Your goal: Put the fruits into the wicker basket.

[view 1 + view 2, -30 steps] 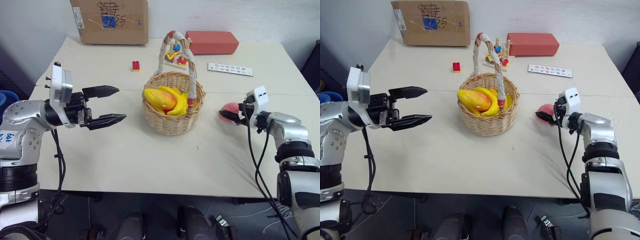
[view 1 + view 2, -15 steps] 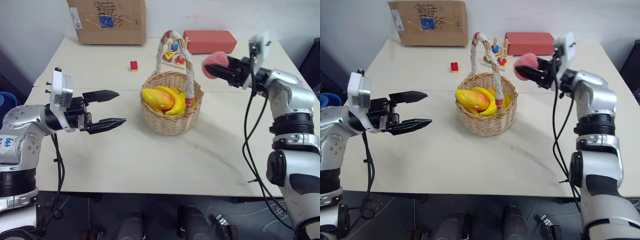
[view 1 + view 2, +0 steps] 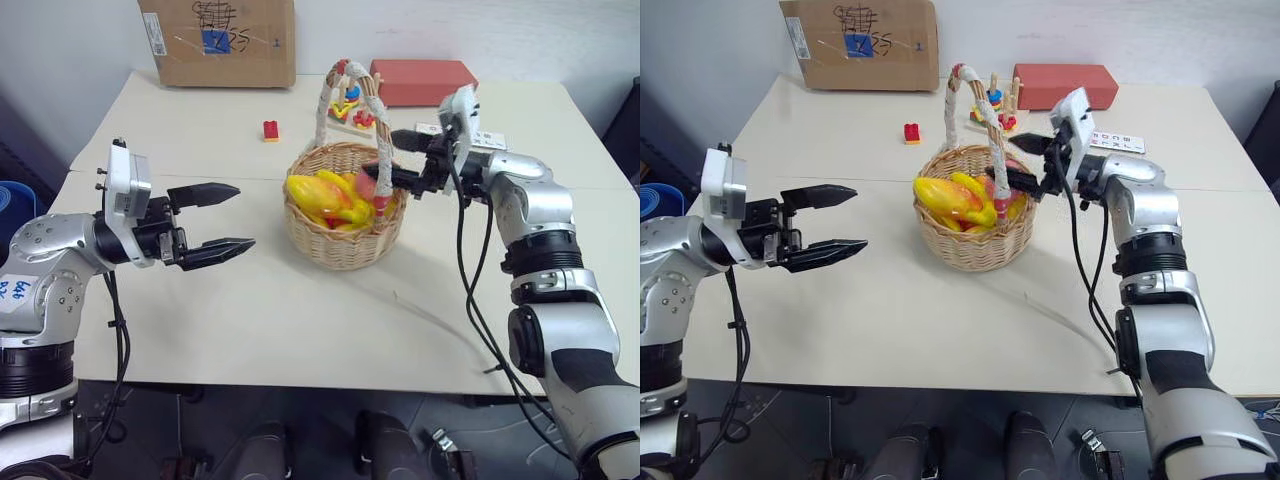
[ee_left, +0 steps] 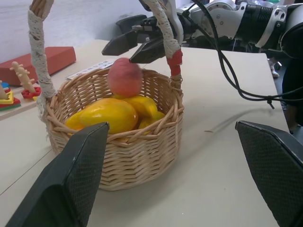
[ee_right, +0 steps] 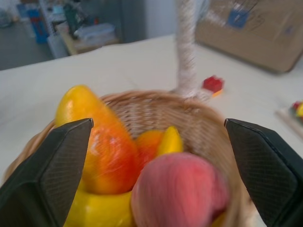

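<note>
Reaching over the rim of the round light-brown wicker basket (image 3: 345, 215) from the right, the right gripper (image 3: 385, 160) has its black fingers spread wide with nothing between them. Head views show little of the small round pink-red peach (image 4: 124, 77): just a pink patch behind the cloth-wrapped handle, easily mistaken for the handle's red end. Left wrist view settles it: peach sits at the top of the fruit pile inside the basket, just below the right gripper's fingertips, clear of them; whether it has fully come to rest cannot be told. Right wrist view shows the peach close up and blurred between its own parted fingers, the oval yellow mango with orange-red blush (image 5: 102, 146) beside it.

Left gripper (image 3: 222, 218) hangs over the table left of the basket, well apart from it, wide open and empty.

Small red block (image 3: 271, 130), colourful stacking-ring toy (image 3: 352, 108) partly hidden by the handle, and cardboard box (image 3: 218, 40), cut off at the top, lie beyond.
</note>
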Controlling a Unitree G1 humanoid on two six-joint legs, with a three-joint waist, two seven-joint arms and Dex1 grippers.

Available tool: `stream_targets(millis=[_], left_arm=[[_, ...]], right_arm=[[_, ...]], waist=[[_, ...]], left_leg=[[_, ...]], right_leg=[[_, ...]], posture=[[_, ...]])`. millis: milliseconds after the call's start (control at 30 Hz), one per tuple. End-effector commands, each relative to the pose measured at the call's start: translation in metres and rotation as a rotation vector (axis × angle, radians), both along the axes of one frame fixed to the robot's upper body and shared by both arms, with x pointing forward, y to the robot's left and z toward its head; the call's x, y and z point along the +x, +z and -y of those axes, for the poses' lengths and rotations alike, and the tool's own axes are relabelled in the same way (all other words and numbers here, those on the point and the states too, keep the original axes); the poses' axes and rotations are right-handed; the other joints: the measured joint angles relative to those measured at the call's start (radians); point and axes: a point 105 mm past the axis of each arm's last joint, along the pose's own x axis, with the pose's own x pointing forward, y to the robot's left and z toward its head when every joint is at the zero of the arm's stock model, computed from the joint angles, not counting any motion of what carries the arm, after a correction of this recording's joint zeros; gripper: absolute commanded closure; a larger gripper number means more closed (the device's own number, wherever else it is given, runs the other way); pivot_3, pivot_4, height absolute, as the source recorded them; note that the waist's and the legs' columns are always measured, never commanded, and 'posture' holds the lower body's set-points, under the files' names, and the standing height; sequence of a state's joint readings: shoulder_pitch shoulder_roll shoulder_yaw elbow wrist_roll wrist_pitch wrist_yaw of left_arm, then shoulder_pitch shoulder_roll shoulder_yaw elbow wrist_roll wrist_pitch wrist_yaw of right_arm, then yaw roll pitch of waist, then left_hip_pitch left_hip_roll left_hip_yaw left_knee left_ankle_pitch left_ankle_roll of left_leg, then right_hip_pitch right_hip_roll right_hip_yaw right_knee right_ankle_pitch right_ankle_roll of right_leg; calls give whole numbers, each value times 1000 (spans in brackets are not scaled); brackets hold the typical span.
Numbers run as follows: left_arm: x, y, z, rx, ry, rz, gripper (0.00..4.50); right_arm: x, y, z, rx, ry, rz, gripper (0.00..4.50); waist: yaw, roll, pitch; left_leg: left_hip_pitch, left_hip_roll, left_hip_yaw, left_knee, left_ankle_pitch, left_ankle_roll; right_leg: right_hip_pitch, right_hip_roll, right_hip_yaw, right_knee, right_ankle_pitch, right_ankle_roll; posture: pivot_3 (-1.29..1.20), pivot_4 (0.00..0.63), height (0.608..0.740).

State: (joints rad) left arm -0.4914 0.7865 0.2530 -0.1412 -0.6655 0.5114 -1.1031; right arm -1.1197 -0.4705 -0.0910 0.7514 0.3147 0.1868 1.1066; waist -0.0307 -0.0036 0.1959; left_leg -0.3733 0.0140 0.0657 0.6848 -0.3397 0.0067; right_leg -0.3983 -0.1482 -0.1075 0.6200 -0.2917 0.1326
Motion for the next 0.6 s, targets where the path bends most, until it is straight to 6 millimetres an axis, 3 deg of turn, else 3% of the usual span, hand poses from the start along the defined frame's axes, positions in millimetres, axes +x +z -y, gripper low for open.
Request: stream_targets(millis=[33,167,233,400,500,600], left_arm=[[-2,3,1,-3,-4,31,0],[1,2,-4,-5,16,31,0],[2,-1,-8,-2,29,23,0],[5,-9,-16,16,48,1,0],[7,-11,-17,14,50,-3,0],[8,-13,-12,18,34,-9,0]], right_arm=[[-10,24,30,62,-27,126,32],[-39,11,72,17,-54,173,32],[-62,4,81,11,-36,160,32],[-119,-19,44,-4,91,86,32],[-125,-30,21,12,32,90,32],[-112,-32,4,75,-96,109,32]], waist=[[2,0,0],[16,0,0],[22,0,0],[16,2,1],[9,1,1],[6,1,1]], left_leg=[[0,0,0,0,0,0],[0,0,-1,0,0,0],[-1,0,-1,-1,0,1],[2,2,1,-1,0,0],[4,3,1,-1,1,-2],[4,2,0,-1,1,-2]], right_leg=[[0,0,0,0,0,0],[1,0,-1,-1,0,0],[1,0,-1,-2,0,0],[1,1,0,-2,0,0],[1,1,1,0,0,0],[1,1,3,1,0,0]], posture=[[0,150,740],[0,150,740],[0,150,740],[0,150,740],[0,150,740],[0,150,740]])
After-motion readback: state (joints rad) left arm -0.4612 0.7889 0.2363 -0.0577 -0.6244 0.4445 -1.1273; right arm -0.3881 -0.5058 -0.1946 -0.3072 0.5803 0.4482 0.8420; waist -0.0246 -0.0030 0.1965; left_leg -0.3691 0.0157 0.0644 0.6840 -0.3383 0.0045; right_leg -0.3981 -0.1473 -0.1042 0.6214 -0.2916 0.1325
